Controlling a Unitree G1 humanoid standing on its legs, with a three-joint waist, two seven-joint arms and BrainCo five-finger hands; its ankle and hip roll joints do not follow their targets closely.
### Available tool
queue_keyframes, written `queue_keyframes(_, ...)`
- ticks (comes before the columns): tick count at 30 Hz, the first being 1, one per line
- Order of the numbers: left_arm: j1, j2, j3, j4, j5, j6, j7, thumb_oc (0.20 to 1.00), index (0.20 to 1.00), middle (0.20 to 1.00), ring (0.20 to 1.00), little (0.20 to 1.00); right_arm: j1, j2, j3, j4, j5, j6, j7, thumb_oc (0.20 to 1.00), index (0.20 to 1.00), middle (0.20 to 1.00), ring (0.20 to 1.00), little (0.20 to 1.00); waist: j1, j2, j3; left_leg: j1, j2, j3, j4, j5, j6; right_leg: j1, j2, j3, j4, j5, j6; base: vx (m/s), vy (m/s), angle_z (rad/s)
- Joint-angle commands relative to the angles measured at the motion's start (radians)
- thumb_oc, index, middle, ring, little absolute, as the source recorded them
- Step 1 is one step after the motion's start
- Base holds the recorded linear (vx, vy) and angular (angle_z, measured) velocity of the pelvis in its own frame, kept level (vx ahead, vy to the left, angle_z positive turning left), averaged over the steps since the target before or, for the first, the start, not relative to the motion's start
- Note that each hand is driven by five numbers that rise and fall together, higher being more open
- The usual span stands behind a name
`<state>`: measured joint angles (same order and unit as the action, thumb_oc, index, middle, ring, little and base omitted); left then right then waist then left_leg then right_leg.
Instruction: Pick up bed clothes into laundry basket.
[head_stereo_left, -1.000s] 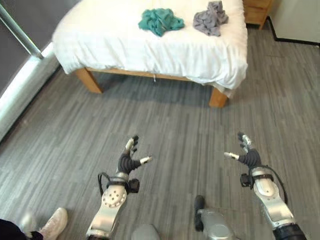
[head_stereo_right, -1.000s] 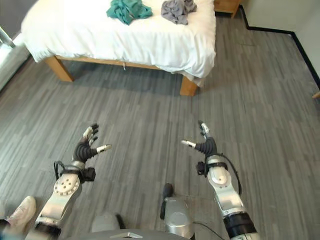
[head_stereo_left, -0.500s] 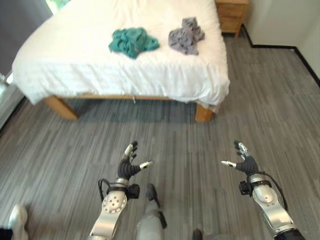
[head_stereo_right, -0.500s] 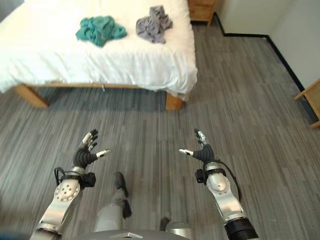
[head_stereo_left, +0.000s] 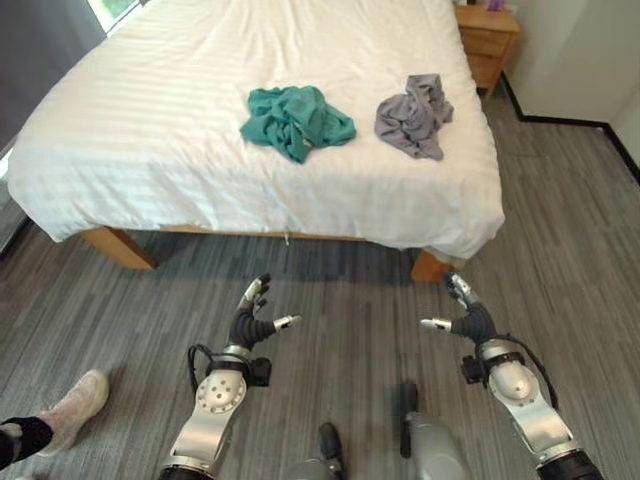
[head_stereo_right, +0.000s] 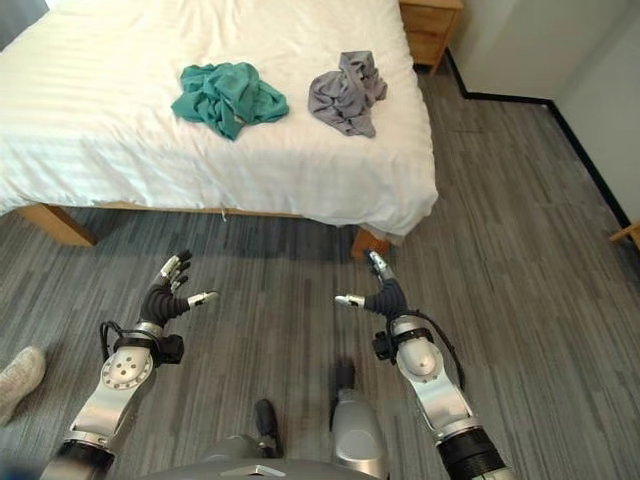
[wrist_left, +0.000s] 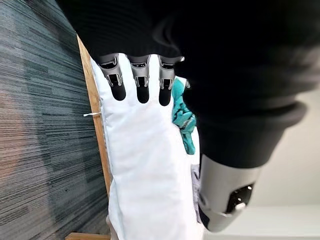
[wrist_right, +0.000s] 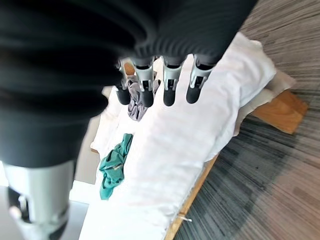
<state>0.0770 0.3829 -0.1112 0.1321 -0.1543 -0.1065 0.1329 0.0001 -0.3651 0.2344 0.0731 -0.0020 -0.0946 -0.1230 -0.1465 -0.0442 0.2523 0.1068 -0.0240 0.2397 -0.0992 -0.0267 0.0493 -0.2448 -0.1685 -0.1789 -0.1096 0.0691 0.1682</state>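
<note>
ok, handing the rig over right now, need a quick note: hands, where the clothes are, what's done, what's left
Left hand: open, empty, held over the floor in front of the bed.
Right hand: open, empty, also over the floor, near the bed's foot corner.
Teal garment: crumpled on the bed.
Grey garment: crumpled on the bed, beside the teal one, apart from it.
Done: nothing picked up.
Left: grasp both garments and put them in the laundry basket; locate the basket first. A person's foot is on the floor at the robot's left.
</note>
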Motion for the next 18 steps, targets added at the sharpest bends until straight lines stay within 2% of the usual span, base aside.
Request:
queue_keyframes(1, -0.012, 0.025, 0.026, -0.089, -0.014, -0.053, -0.008, 1.000, 1.000, 1.000, 1.000, 1.000, -0.070, -0.004, -0.059, -0.011, -0.045, -0.034, -0.026, 1.000, 1.000, 1.000, 1.000, 1.000, -0.020, -0.024, -0.001, 0.151, 0.109, 0.110, 0.012, -0.102, -0.159, 0.018, -0.032, -0.188, 0.027, 0.051, 0.039, 0.42, -0.048, 0.09)
queue_keyframes(3, -0.008, 0.012, 0.025, -0.089, -0.004, -0.061, -0.007, 1.000, 1.000, 1.000, 1.000, 1.000, -0.059, -0.013, -0.064, -0.011, -0.067, -0.034, -0.029, 1.000, 1.000, 1.000, 1.000, 1.000, -0.031, -0.031, -0.019, 0.205, 0.085, 0.117, 0.012, -0.146, -0.154, 0.032, -0.035, -0.211, 0.023, 0.062, 0.024, 0.37, -0.044, -0.17)
queue_keyframes(4, -0.005, 0.010, 0.024, -0.089, -0.003, -0.061, -0.006, 1.000, 1.000, 1.000, 1.000, 1.000, -0.055, -0.014, -0.064, -0.013, -0.069, -0.034, -0.029, 1.000, 1.000, 1.000, 1.000, 1.000, -0.027, -0.026, -0.015, 0.215, 0.089, 0.120, 0.012, -0.153, -0.153, 0.039, -0.030, -0.210, 0.026, 0.057, 0.026, 0.64, -0.114, -0.34)
queue_keyframes(5, -0.008, -0.012, 0.018, -0.088, -0.012, -0.069, 0.007, 1.000, 1.000, 1.000, 1.000, 1.000, -0.059, -0.057, -0.069, -0.026, -0.125, -0.037, -0.048, 1.000, 1.000, 1.000, 1.000, 1.000, -0.035, -0.014, -0.026, 0.244, 0.096, 0.104, 0.136, -0.130, -0.188, 0.101, -0.028, -0.224, 0.026, 0.093, 0.000, 0.60, -0.122, -0.17)
queue_keyframes(6, -0.013, -0.019, 0.015, -0.085, -0.023, -0.072, 0.016, 1.000, 1.000, 1.000, 1.000, 1.000, -0.071, -0.075, -0.069, -0.027, -0.145, -0.031, -0.060, 1.000, 1.000, 1.000, 1.000, 1.000, -0.027, -0.010, -0.021, 0.216, 0.130, 0.107, 0.245, -0.101, -0.216, 0.140, -0.018, -0.228, 0.023, 0.085, -0.013, 0.57, -0.146, 0.00)
queue_keyframes(7, -0.015, -0.020, 0.015, -0.084, -0.023, -0.072, 0.016, 1.000, 1.000, 1.000, 1.000, 1.000, -0.073, -0.075, -0.069, -0.027, -0.146, -0.030, -0.060, 1.000, 1.000, 1.000, 1.000, 1.000, -0.032, -0.013, -0.021, 0.207, 0.129, 0.102, 0.253, -0.099, -0.217, 0.139, -0.022, -0.232, 0.022, 0.088, -0.016, 0.34, -0.151, 0.10)
queue_keyframes(8, -0.016, -0.023, 0.018, -0.088, -0.051, -0.089, 0.027, 1.000, 1.000, 1.000, 1.000, 1.000, -0.133, -0.130, -0.074, -0.050, -0.210, -0.026, -0.093, 1.000, 1.000, 1.000, 1.000, 1.000, -0.007, -0.014, -0.010, 0.124, 0.192, 0.097, 0.485, -0.012, -0.262, 0.201, -0.015, -0.237, 0.022, 0.062, -0.048, 0.33, -0.160, -0.03)
queue_keyframes(9, -0.018, -0.027, 0.018, -0.088, -0.061, -0.096, 0.036, 1.000, 1.000, 1.000, 1.000, 1.000, -0.168, -0.160, -0.081, -0.069, -0.250, -0.024, -0.119, 1.000, 1.000, 1.000, 1.000, 1.000, 0.011, -0.019, -0.002, 0.080, 0.212, 0.099, 0.607, 0.042, -0.295, 0.238, -0.007, -0.236, 0.022, 0.032, -0.066, 0.43, -0.190, -0.26)
queue_keyframes(10, -0.027, -0.029, 0.012, -0.086, -0.063, -0.102, 0.048, 1.000, 1.000, 1.000, 1.000, 1.000, -0.204, -0.180, -0.081, -0.077, -0.281, -0.024, -0.139, 1.000, 1.000, 1.000, 1.000, 1.000, 0.026, -0.034, 0.009, 0.022, 0.235, 0.106, 0.700, 0.064, -0.303, 0.263, -0.009, -0.233, 0.022, 0.012, -0.076, 0.28, -0.095, -0.45)
queue_keyframes(11, -0.031, -0.029, 0.009, -0.084, -0.066, -0.105, 0.057, 1.000, 1.000, 1.000, 1.000, 1.000, -0.242, -0.192, -0.072, -0.077, -0.303, -0.023, -0.153, 1.000, 1.000, 1.000, 1.000, 1.000, 0.037, -0.042, 0.016, -0.024, 0.265, 0.125, 0.727, 0.060, -0.298, 0.278, -0.010, -0.227, 0.022, -0.002, -0.080, 0.22, -0.014, -0.66)
queue_keyframes(13, -0.025, -0.028, 0.015, -0.079, -0.080, -0.104, 0.065, 1.000, 1.000, 1.000, 1.000, 1.000, -0.311, -0.206, -0.047, -0.080, -0.337, -0.019, -0.171, 1.000, 1.000, 1.000, 1.000, 1.000, 0.058, -0.039, 0.021, -0.061, 0.320, 0.153, 0.616, 0.035, -0.269, 0.297, -0.006, -0.210, 0.022, -0.021, -0.065, 0.26, 0.121, -0.70)
queue_keyframes(15, -0.002, -0.026, 0.023, -0.084, -0.086, -0.099, 0.063, 1.000, 1.000, 1.000, 1.000, 1.000, -0.347, -0.202, -0.018, -0.103, -0.359, -0.022, -0.164, 1.000, 1.000, 1.000, 1.000, 1.000, 0.081, -0.026, 0.018, -0.064, 0.304, 0.149, 0.401, 0.031, -0.238, 0.303, -0.004, -0.174, 0.022, -0.037, -0.039, 0.26, 0.252, -0.61)
queue_keyframes(17, 0.025, -0.030, 0.035, -0.082, -0.089, -0.104, 0.091, 1.000, 1.000, 1.000, 1.000, 1.000, -0.384, -0.181, 0.043, -0.108, -0.373, -0.029, -0.153, 1.000, 1.000, 1.000, 1.000, 1.000, 0.122, 0.010, 0.014, -0.059, 0.298, 0.073, 0.148, 0.075, -0.237, 0.321, 0.003, -0.117, 0.022, -0.069, -0.013, 0.27, 0.286, -0.69)
queue_keyframes(18, 0.039, -0.043, 0.031, -0.076, -0.095, -0.105, 0.081, 1.000, 1.000, 1.000, 1.000, 1.000, -0.386, -0.173, 0.040, -0.107, -0.376, -0.029, -0.157, 1.000, 1.000, 1.000, 1.000, 1.000, 0.131, 0.015, 0.011, -0.047, 0.292, 0.059, 0.111, 0.087, -0.234, 0.329, 0.000, -0.111, 0.022, -0.072, -0.017, 0.21, 0.155, -0.90)
